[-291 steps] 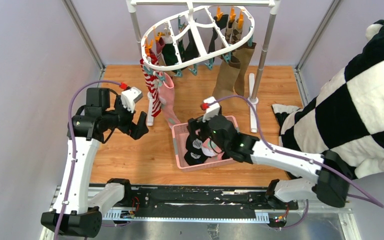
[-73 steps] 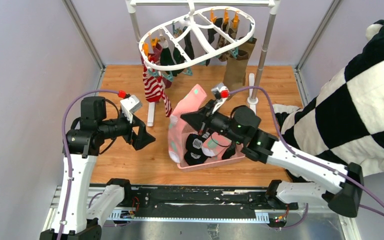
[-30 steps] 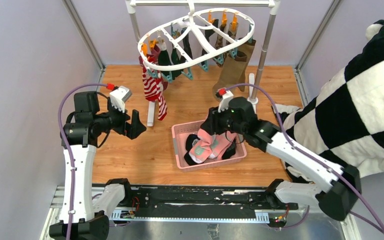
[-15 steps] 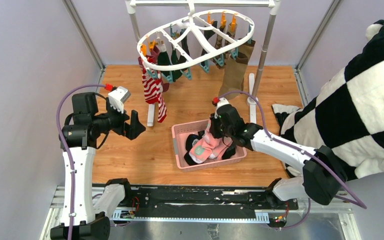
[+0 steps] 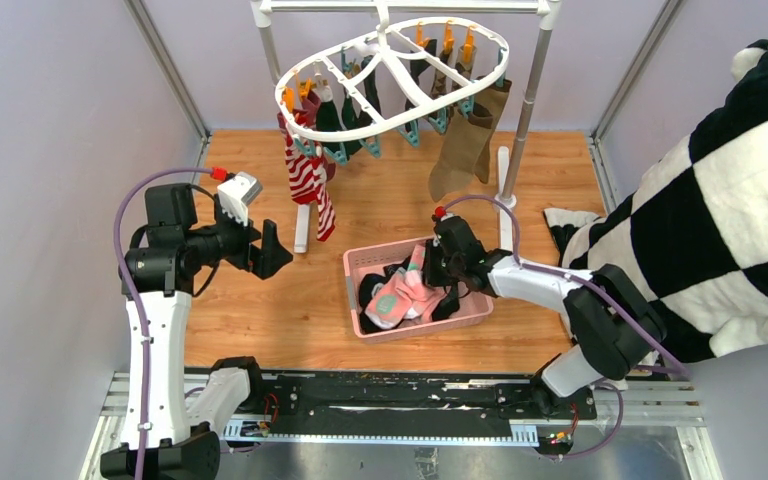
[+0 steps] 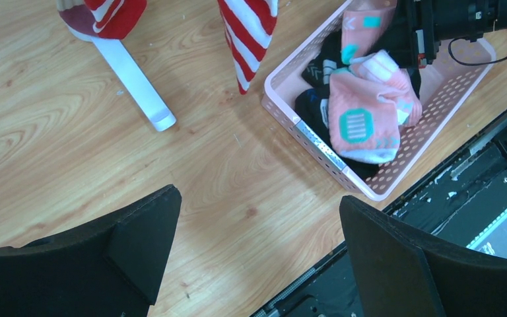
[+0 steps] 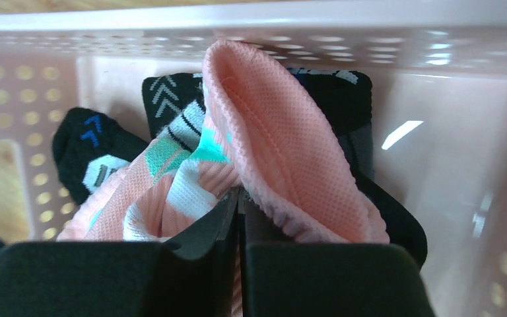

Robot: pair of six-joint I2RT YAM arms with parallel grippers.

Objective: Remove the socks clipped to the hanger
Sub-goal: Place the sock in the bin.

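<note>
right fingers pressed together against pink sock in basket; left fingers spread wide.

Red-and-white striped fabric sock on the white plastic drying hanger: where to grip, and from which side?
Grip the red-and-white striped sock around mid-length, below its clip, coming in from the left with the open left gripper. It hangs straight down at the left end of the white plastic hanger. Other socks crowd its right, and its free lower part hangs clear, so a downward pull should work.
</note>
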